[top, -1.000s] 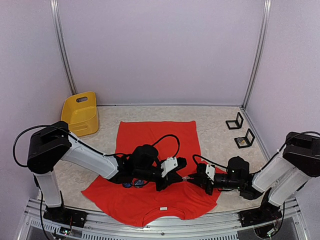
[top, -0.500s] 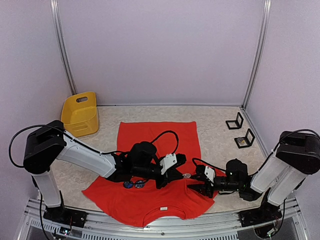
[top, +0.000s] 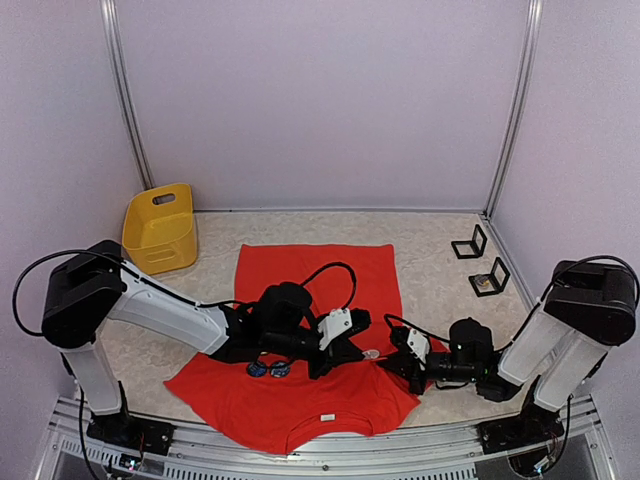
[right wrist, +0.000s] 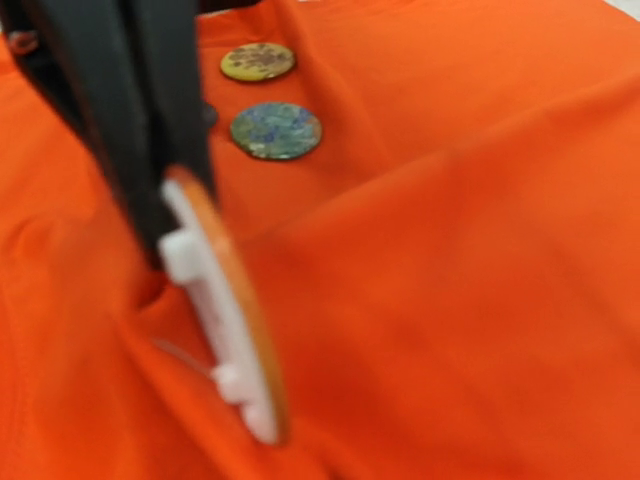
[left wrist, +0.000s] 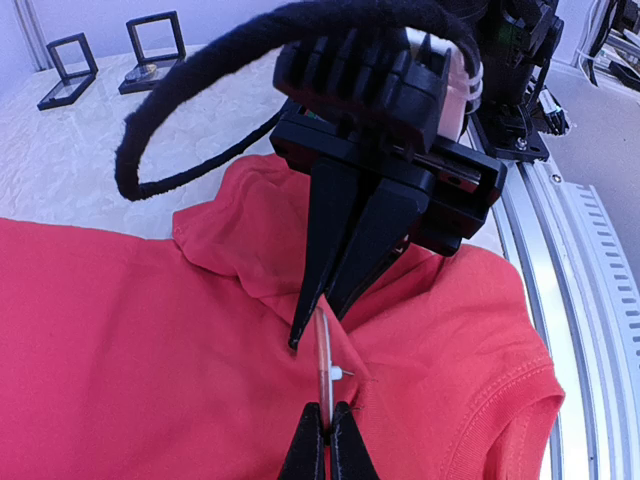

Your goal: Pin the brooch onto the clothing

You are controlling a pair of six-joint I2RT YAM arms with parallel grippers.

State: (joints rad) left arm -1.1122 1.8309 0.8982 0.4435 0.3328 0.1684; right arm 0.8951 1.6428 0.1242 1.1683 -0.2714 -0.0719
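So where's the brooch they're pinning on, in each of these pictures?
Top external: brooch, a small speck low, just right of centre.
Left wrist: brooch edge-on, low centre.
Right wrist: brooch edge-on, left of centre, white backing visible.
Shared landmark: the red T-shirt beneath it in all three.

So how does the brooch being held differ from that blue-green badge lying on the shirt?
The brooch stands on edge, pinched by the left claw; the blue-green badge lies flat, untouched. The brooch shows an orange rim and white clasp; the badge shows its mottled face. Both look like round discs against the red shirt.
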